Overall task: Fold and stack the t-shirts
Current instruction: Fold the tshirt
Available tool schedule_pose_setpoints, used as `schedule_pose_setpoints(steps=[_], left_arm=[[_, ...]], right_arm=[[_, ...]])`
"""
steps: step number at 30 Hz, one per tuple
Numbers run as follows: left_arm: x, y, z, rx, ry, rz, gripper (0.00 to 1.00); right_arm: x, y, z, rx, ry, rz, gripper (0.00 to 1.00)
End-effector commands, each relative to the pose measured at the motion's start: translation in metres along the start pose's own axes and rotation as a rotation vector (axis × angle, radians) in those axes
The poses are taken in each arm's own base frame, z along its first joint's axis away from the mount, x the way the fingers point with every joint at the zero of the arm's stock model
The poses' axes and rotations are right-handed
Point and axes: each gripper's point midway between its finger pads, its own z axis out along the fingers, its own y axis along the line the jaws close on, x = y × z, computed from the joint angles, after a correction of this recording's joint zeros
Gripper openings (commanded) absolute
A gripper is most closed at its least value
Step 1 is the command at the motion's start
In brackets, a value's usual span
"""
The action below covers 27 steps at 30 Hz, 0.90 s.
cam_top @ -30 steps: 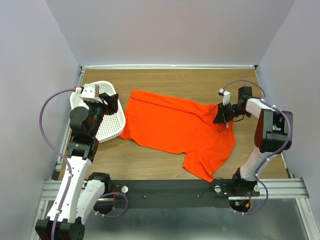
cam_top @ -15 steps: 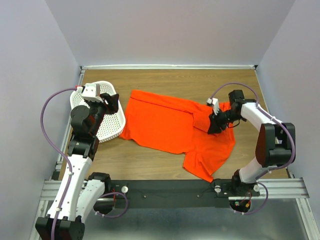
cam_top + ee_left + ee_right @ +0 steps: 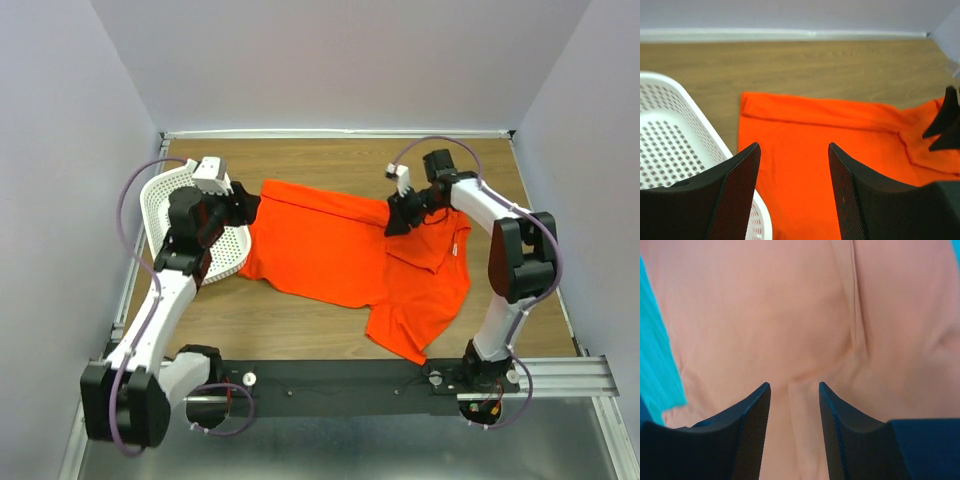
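The orange-red t-shirt (image 3: 330, 245) lies spread on the wooden table, its right part doubled over into a flap (image 3: 432, 243). My left gripper (image 3: 247, 206) hovers open at the shirt's left edge, above the basket's rim. In the left wrist view the t-shirt (image 3: 805, 130) shows between the parted fingers of my left gripper (image 3: 794, 152), and nothing is held. My right gripper (image 3: 396, 220) stands open low over the shirt's upper right. In the right wrist view my right gripper (image 3: 794, 389) has only a cloth crease (image 3: 800, 405) below its gap.
A white perforated basket (image 3: 172, 195) sits tilted at the far left, under the left arm; its wall (image 3: 670, 135) fills the left wrist view's left side. Walls close in the table on three sides. The arms' rail (image 3: 340, 378) runs along the near edge.
The right gripper swept left across the shirt's right part, then opened and let the cloth go. The left arm moved slightly right and lower, near the shirt's left edge.
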Motion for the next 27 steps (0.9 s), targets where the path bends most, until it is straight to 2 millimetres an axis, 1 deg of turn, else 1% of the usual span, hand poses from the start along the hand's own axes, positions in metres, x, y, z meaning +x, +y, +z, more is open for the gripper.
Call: schedule_pose_setpoints(steps=[1, 3, 4, 5, 6, 7, 8, 9, 10, 11, 12, 13, 14, 15, 16, 17, 18, 19, 20, 21, 22, 23, 24, 25, 27], left_arm=[[0.027, -0.005, 0.024, 0.042, 0.122, -0.101, 0.64], [0.037, 0.004, 0.038, -0.008, 0.170, -0.139, 0.64], [0.058, 0.010, 0.051, -0.035, 0.245, -0.161, 0.64], [0.047, 0.011, 0.064, -0.045, 0.232, -0.160, 0.64], [0.073, 0.023, 0.078, -0.106, 0.312, -0.174, 0.64], [0.063, 0.027, 0.089, -0.127, 0.311, -0.165, 0.64], [0.064, 0.037, 0.098, -0.183, 0.319, -0.149, 0.64], [0.066, 0.043, 0.107, -0.214, 0.336, -0.132, 0.64], [0.092, 0.055, 0.117, -0.251, 0.428, -0.100, 0.64], [0.072, 0.058, 0.133, -0.269, 0.400, -0.069, 0.61], [0.098, 0.068, 0.142, -0.291, 0.491, -0.042, 0.61], [0.099, 0.075, 0.149, -0.326, 0.499, -0.032, 0.61], [0.087, 0.079, 0.161, -0.332, 0.482, 0.004, 0.60], [0.093, 0.083, 0.166, -0.340, 0.501, 0.009, 0.60], [0.111, 0.088, 0.171, -0.348, 0.551, 0.013, 0.59], [0.103, 0.088, 0.179, -0.336, 0.540, 0.033, 0.58], [0.106, 0.086, 0.184, -0.323, 0.548, 0.041, 0.57], [0.118, 0.091, 0.186, -0.335, 0.580, 0.042, 0.56], [0.113, 0.094, 0.191, -0.345, 0.574, 0.059, 0.55], [0.124, 0.098, 0.195, -0.348, 0.602, 0.067, 0.54], [0.129, 0.099, 0.194, -0.350, 0.629, 0.072, 0.52], [0.125, 0.099, 0.199, -0.346, 0.626, 0.078, 0.50], [0.129, 0.099, 0.200, -0.333, 0.639, 0.087, 0.50], [0.137, 0.101, 0.201, -0.331, 0.663, 0.090, 0.48], [0.138, 0.101, 0.204, -0.322, 0.668, 0.099, 0.48]], right_arm=[[-0.049, -0.014, 0.018, 0.102, -0.040, -0.029, 0.52], [-0.058, -0.013, 0.023, 0.102, -0.043, -0.035, 0.52], [-0.061, -0.011, 0.025, 0.092, -0.050, -0.021, 0.52], [-0.061, -0.010, 0.028, 0.074, -0.052, -0.012, 0.52], [-0.061, -0.010, 0.028, 0.072, -0.055, -0.012, 0.52], [-0.061, -0.008, 0.028, 0.068, -0.059, -0.014, 0.52], [-0.055, -0.006, 0.029, 0.064, -0.052, -0.006, 0.52], [-0.053, -0.006, 0.028, 0.067, -0.051, -0.008, 0.52], [-0.049, -0.005, 0.029, 0.066, -0.045, -0.006, 0.52], [-0.046, -0.003, 0.028, 0.068, -0.042, -0.009, 0.52], [-0.043, -0.003, 0.027, 0.069, -0.040, -0.006, 0.52], [-0.042, -0.003, 0.027, 0.071, -0.039, -0.009, 0.52], [-0.042, 0.000, 0.026, 0.065, -0.043, -0.014, 0.52], [-0.040, 0.000, 0.026, 0.063, -0.042, -0.011, 0.52], [-0.040, 0.000, 0.026, 0.058, -0.044, -0.010, 0.52], [-0.041, 0.001, 0.025, 0.057, -0.048, -0.005, 0.52], [-0.041, 0.001, 0.026, 0.052, -0.049, -0.003, 0.52], [-0.041, 0.001, 0.025, 0.051, -0.052, -0.003, 0.52], [-0.042, 0.003, 0.024, 0.045, -0.055, -0.003, 0.52], [-0.041, 0.003, 0.025, 0.040, -0.055, -0.001, 0.52], [-0.041, 0.004, 0.025, 0.039, -0.055, 0.000, 0.52], [-0.040, 0.004, 0.025, 0.036, -0.054, 0.002, 0.52], [-0.040, 0.004, 0.026, 0.033, -0.054, 0.002, 0.52], [-0.040, 0.004, 0.025, 0.034, -0.054, 0.003, 0.52], [-0.038, 0.003, 0.025, 0.037, -0.052, 0.006, 0.52]])
